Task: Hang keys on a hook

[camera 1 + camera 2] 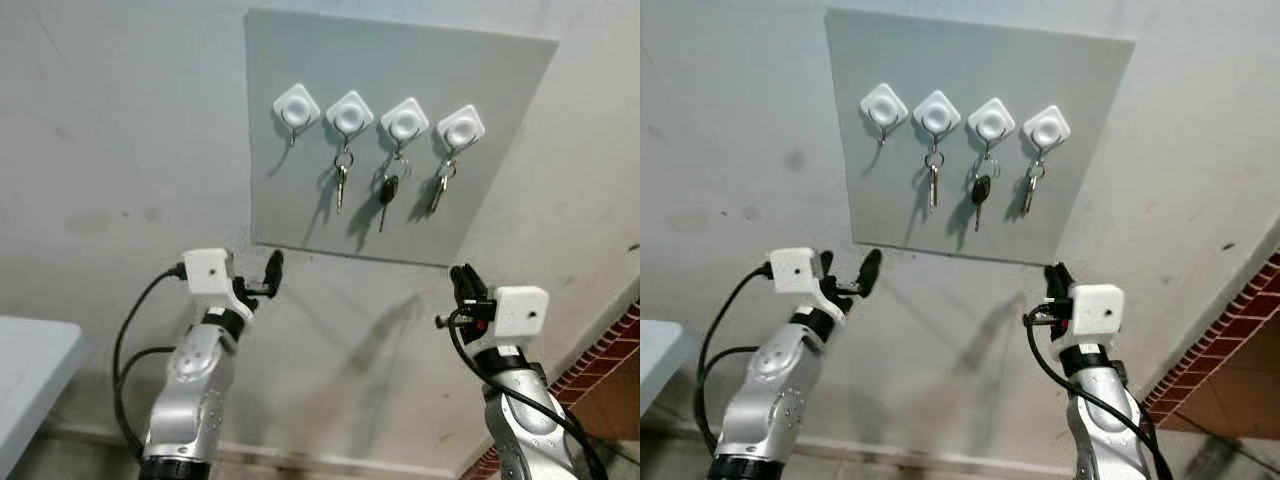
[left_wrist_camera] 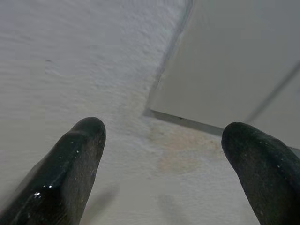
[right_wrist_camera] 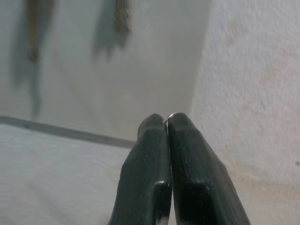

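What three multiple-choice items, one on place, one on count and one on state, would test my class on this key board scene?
1. Which hook has no keys?
A. the one furthest to the robot's left
B. the one furthest to its right
C. the second from its left

2. How many hooks are on the board?
A. three
B. four
C. six

3. How does the left pincer stand?
A. shut tight
B. holding keys
C. open

Answers: 1 A, the leftmost hook hangs bare while keys hang from the other three. 2 B, four white hooks sit in a row on the board. 3 C, the left pincer shows its fingers wide apart with nothing between.
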Available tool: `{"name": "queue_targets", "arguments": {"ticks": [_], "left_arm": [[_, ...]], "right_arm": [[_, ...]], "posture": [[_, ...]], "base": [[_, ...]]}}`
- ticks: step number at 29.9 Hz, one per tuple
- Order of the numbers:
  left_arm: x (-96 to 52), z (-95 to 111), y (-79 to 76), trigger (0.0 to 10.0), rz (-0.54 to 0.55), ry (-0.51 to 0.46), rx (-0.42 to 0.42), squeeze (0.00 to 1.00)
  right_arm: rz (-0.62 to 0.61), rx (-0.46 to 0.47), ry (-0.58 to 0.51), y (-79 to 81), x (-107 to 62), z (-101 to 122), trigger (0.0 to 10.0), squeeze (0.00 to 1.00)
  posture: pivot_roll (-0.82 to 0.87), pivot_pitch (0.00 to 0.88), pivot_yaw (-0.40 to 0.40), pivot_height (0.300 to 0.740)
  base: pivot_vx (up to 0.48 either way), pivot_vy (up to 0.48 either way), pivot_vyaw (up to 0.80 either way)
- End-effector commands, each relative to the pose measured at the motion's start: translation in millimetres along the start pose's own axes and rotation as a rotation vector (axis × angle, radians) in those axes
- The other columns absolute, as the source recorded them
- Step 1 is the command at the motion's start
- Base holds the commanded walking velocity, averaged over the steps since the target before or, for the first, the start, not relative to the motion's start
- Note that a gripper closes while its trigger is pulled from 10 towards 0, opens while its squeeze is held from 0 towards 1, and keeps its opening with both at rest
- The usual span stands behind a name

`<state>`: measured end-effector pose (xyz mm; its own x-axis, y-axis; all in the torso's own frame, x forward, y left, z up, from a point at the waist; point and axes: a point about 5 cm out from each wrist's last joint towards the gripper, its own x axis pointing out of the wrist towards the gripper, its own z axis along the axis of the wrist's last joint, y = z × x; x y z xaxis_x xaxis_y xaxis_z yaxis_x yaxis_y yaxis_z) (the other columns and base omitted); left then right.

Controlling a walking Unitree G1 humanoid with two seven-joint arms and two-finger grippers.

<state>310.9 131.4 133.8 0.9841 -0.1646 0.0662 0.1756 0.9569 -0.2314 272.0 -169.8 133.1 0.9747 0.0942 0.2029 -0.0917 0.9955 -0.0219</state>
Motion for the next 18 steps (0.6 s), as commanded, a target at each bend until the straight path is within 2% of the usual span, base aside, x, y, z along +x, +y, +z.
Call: {"name": "queue_targets", "arguments": {"ticks": [1,8,18], "left_arm": [[0.7,4.2,0.7,10.0,-0.001,-0.011,-0.003,0.0],[2.1,3.8,0.7,10.0,0.005,-0.005,-0.007,0.0],[2.8,2.5,0.7,10.0,0.003,0.006,-0.009,0.0]], "right_arm": [[-0.001,-0.005,-0.013,-0.5,1.9,4.2,10.0,0.0],[-0.001,-0.002,-0.016,-0.2,3.1,4.6,10.0,0.0],[-0.003,0.0,-0.02,0.3,2.6,5.4,10.0,0.0]], "posture": [[0.0,0.006,-0.051,0.74],[0.0,0.006,-0.05,0.74],[0.0,0.007,-0.048,0.74]], "base": [[0.0,0.0,0.0],[0.0,0.0,0.0],[0.0,0.433,0.0]]}}
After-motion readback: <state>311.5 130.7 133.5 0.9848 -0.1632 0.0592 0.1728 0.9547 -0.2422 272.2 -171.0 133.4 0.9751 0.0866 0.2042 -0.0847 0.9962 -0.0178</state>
